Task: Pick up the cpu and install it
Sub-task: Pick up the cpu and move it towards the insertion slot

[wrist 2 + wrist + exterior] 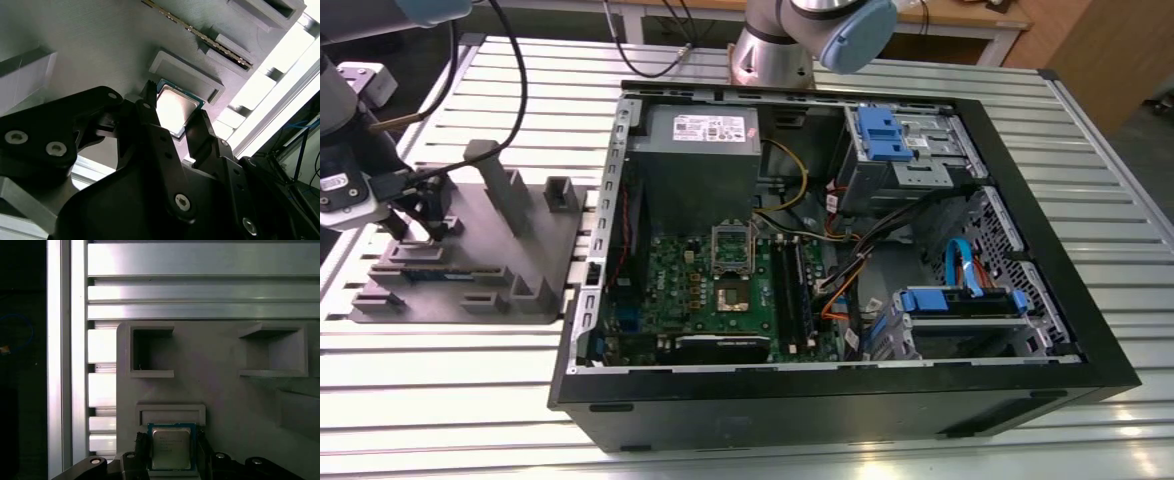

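Observation:
The cpu (171, 449) is a small square chip with a silver top, and it lies on the grey fixture block (487, 262) just below a raised rectangular frame (170, 413). My gripper (422, 224) is down on the block at the exterior view's left. One black finger (148, 111) is against one side of the cpu (175, 106) and the other finger (201, 125) is against the opposite side. The jaws look closed on its edges while it rests on the block. The green motherboard (707, 290) with its dark socket (734, 292) lies inside the open computer case.
The black computer case (841, 400) takes up the middle and right of the slatted metal table (454, 380). Upright posts (500, 185) rise from the fixture block close to my gripper. A second robot base (781, 50) stands behind the case. Cables hang at the far left.

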